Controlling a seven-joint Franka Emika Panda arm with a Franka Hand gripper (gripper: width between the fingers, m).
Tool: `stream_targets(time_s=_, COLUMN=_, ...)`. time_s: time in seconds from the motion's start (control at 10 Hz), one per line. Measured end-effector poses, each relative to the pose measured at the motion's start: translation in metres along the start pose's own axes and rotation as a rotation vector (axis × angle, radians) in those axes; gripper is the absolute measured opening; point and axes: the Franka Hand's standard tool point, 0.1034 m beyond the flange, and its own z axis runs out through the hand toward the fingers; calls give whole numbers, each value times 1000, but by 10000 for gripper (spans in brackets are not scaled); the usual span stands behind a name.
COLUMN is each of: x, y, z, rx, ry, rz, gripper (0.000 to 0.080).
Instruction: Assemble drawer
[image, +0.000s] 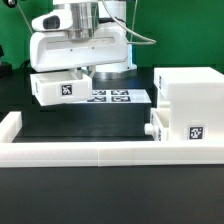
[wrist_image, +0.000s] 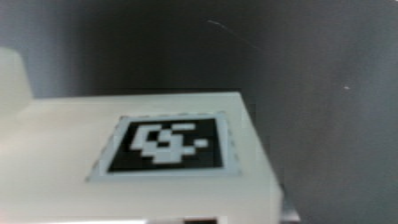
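The drawer's large white box (image: 193, 95) stands on the black table at the exterior view's right, with a tag (image: 194, 133) on its front. A small knob (image: 151, 128) sticks out of its lower left side, on a tray that sits in the box. My gripper (image: 83, 72) is at the top, left of centre, shut on a second small white tray (image: 55, 88), which it holds tilted just above the table. In the wrist view this tray (wrist_image: 71, 130) fills the picture's lower left with its tag (wrist_image: 169, 145); my fingertips are hidden there.
The marker board (image: 120, 97) lies flat on the table just behind and right of the held tray. A low white wall (image: 70, 152) borders the table's front and left. Black table shows between the wall and the tray.
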Motion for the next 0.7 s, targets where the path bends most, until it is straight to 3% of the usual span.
stream_targets(time_s=0.4, x=21, y=2, z=-7, rx=-3, ry=0, rz=-250, gripper=42)
stream_targets(time_s=0.7, x=17, y=3, z=-6, rx=-2, ry=-3, rz=-415, gripper=42)
